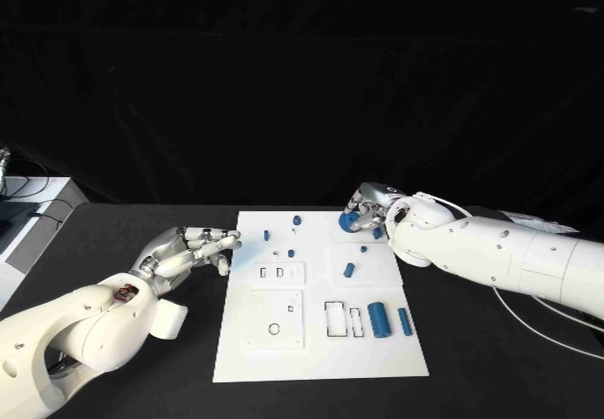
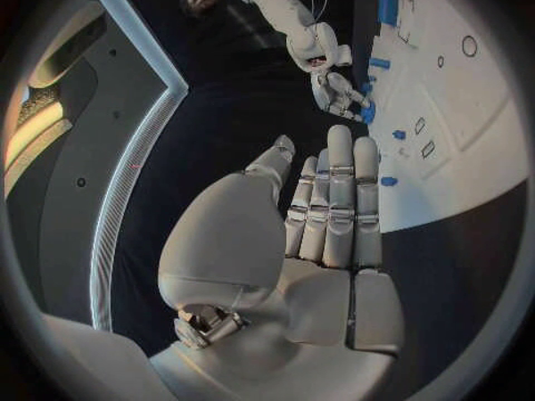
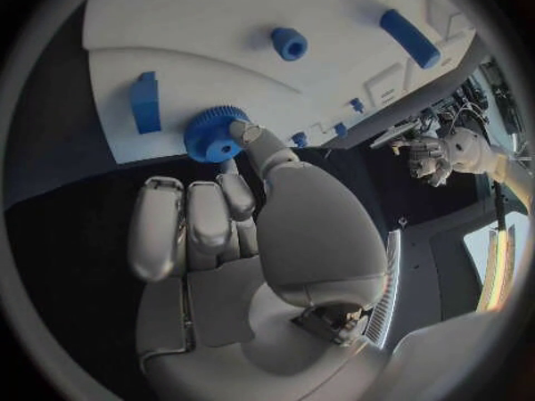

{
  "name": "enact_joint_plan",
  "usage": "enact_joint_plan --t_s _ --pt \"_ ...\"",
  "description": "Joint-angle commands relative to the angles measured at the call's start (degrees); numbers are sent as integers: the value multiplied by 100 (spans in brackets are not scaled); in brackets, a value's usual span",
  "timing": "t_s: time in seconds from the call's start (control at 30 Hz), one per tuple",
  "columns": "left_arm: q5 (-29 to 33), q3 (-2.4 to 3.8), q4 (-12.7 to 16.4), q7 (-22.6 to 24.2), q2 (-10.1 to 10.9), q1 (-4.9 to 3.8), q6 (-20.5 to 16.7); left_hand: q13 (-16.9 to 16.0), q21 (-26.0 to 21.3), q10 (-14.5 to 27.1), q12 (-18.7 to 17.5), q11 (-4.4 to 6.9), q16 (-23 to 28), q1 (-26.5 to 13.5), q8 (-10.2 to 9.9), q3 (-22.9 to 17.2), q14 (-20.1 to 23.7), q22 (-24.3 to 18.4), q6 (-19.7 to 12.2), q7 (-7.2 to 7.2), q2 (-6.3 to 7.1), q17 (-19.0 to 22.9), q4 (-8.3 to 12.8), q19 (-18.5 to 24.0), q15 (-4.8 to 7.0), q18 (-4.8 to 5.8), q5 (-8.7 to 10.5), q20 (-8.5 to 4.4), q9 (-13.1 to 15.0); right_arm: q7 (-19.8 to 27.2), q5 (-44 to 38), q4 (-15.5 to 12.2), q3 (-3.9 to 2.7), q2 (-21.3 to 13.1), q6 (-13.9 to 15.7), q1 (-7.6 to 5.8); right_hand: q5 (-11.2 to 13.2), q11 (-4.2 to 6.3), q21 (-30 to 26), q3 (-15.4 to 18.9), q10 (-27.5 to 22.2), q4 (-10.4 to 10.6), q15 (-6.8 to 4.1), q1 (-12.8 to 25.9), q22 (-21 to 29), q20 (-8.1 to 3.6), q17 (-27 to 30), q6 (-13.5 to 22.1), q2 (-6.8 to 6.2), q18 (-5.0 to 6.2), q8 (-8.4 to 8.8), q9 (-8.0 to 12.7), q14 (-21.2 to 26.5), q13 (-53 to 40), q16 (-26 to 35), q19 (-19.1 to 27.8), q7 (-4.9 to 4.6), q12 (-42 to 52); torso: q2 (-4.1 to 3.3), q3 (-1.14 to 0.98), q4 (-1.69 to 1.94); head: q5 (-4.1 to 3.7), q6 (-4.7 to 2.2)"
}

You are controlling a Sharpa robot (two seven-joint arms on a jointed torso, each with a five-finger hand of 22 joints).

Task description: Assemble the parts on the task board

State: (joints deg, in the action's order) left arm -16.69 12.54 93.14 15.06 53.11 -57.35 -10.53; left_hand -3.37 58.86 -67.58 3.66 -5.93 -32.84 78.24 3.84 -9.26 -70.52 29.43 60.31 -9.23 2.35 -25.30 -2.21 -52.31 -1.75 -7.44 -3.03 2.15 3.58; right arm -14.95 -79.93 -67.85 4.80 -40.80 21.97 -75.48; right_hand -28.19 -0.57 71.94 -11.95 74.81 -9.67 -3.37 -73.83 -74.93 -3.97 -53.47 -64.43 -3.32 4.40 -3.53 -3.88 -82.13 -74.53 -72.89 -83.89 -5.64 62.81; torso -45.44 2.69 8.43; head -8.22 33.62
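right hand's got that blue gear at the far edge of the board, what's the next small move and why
Probably lift the blue gear slightly and carry it inward over the task board. The right hand pinches it at the board's far edge, not on any seat, while the left hand waits empty beside the board.

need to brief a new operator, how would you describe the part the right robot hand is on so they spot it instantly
Start at the white task board, then go to its far right corner, where the right robot hand touches a blue gear. Unlike the slim pegs around it, it is a round, toothed disc.
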Motion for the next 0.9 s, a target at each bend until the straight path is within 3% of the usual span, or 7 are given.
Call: enact_joint_plan --t_s 0.03,0.33,0.53,0.73,0.9 --pt "-13 4 8 18 -13 -3 93 -8 14 50 -25 -1 -24 -7 -22 18 32 -5 -31 19 -56 5 22 40 12 -108 9 11 7 61 -136 -132 -2 -14 228 2 12 42 31 6 17 -32 -37 126 -1017 -46 -12 -135 13 -74 -33 -26 10 -10 31 -261 -74 -12 -1 3 9 6 -4" --pt "-13 4 18 18 -10 -3 95 -8 14 50 -25 -1 -24 -7 -22 18 32 -5 -31 19 -56 5 22 40 12 -108 9 11 7 90 -298 -631 -13 -14 427 -1 32 39 48 41 25 -26 -35 147 -1022 -45 -37 -116 -5 -78 -30 -22 6 -15 28 -265 -78 -20 2 13 -5 43 -8" --pt "-13 4 29 14 -5 -3 101 -8 23 55 -25 -3 -26 -17 -22 18 32 -19 -34 16 -56 7 20 41 11 -109 9 11 7 115 -365 -849 -14 94 475 -2 41 37 43 49 19 -18 -34 153 -1020 -44 -40 -101 -8 -77 -25 -20 7 -11 30 -263 -82 -33 0 9 16 59 4" --pt "-13 4 37 13 -3 -3 102 -8 23 55 -25 -3 -26 -17 -22 18 32 -19 -34 16 -56 7 20 41 11 -109 9 11 7 130 -405 -889 -15 279 495 -2 26 34 42 55 13 -10 -31 142 -1020 -41 -51 -84 -13 -76 -26 -19 7 -9 31 -262 -88 -49 -1 14 15 82 3" --pt "-13 4 45 13 -13 -3 110 -8 23 55 -25 -3 -26 -17 -22 18 32 -19 -34 16 -56 7 20 41 11 -109 9 11 7 135 -521 -699 -14 554 544 15 3 33 44 54 8 -12 -30 132 -1021 -40 -52 -84 -12 -77 -29 -20 9 -7 36 -262 -89 -58 -5 12 14 90 -1"
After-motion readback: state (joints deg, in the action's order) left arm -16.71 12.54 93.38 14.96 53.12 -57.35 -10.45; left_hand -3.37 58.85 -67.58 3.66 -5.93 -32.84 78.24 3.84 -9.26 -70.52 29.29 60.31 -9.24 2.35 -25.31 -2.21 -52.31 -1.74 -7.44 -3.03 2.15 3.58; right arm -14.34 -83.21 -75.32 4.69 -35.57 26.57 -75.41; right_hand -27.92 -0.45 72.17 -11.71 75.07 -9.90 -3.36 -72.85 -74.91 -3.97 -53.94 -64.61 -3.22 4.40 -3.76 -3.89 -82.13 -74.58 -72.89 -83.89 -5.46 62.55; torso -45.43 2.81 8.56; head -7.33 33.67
